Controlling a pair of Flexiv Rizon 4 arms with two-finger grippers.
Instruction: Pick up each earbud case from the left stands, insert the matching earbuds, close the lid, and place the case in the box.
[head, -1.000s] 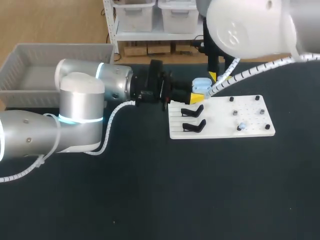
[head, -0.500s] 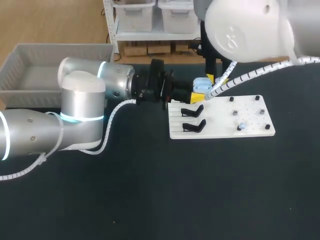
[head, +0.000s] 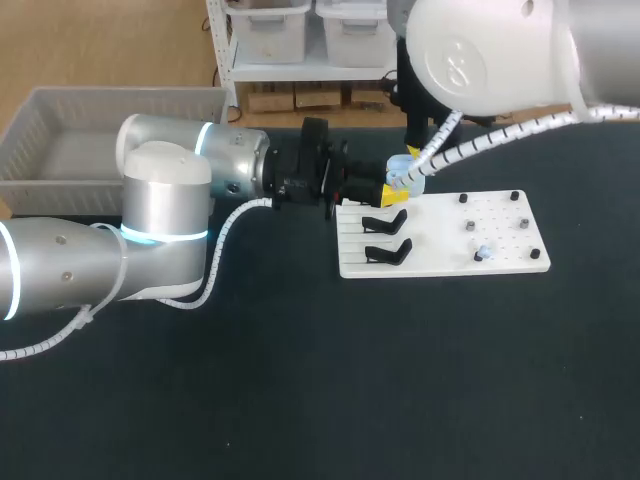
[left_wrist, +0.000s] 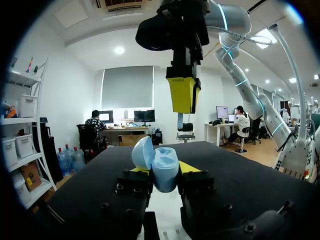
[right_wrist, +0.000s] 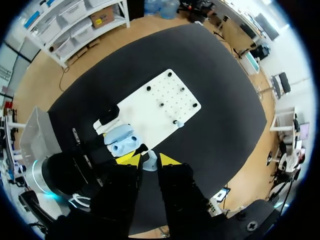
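Note:
A pale blue earbud case (left_wrist: 161, 170) stands with its lid (left_wrist: 142, 151) open, and my left gripper (left_wrist: 162, 169) is shut on its body from both sides. In the head view that case (head: 400, 170) is just past the white board's (head: 440, 262) far left corner. My right gripper (left_wrist: 183, 94) hangs straight above the open case with a gap between them. In the right wrist view it (right_wrist: 148, 160) is shut on a small pale earbud (right_wrist: 149, 162), with the case (right_wrist: 122, 140) below. Another earbud (head: 483, 252) lies on the board's right half.
Two black stands (head: 385, 222) (head: 388, 252) on the board's left side hold nothing. Several short black pegs (head: 468, 227) stick up on its right side. A grey box (head: 60, 150) sits at the table's far left, behind my left arm.
My right gripper has barely moved and is still over the open case. The left arm and the case have kept still.

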